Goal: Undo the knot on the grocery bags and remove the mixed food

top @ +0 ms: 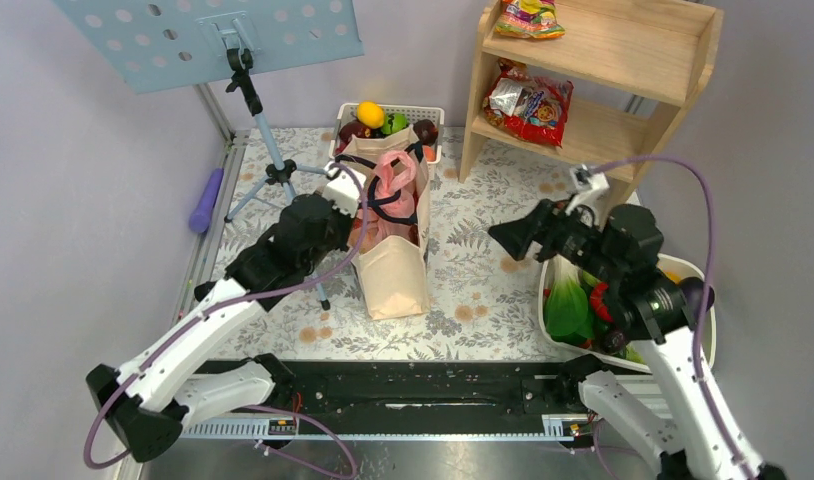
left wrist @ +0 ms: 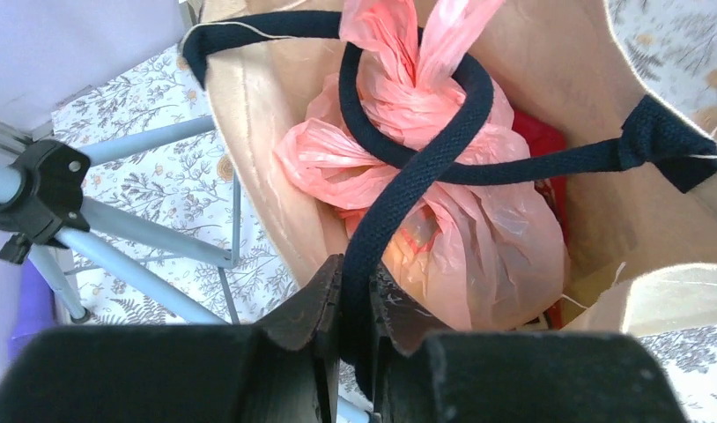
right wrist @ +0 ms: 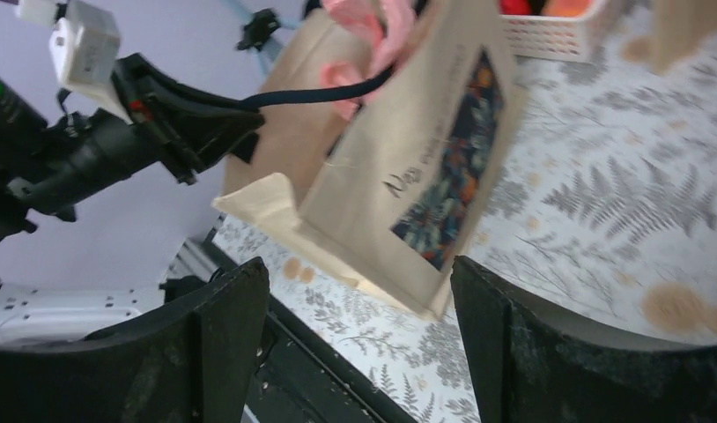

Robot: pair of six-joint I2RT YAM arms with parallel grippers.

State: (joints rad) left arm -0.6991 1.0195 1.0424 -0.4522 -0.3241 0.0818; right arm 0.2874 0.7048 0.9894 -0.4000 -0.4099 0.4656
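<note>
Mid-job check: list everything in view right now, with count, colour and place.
grocery bag: one, pink, inside the tote
knot: one, pink, on the bag's top
tote: one, beige, table centre
strap: one, navy, looped round the knot
basket: one, white, behind the tote, holding fruit
shelf: one, wooden, far right
snack packets: at least two, mostly red, on the shelf
tub: one, white, beside the right arm, holding greens
music stand: one, light blue, far left
rod: one, purple, far left edge
left gripper: one, black, shut on the strap
right gripper: one, black, open, empty
</note>
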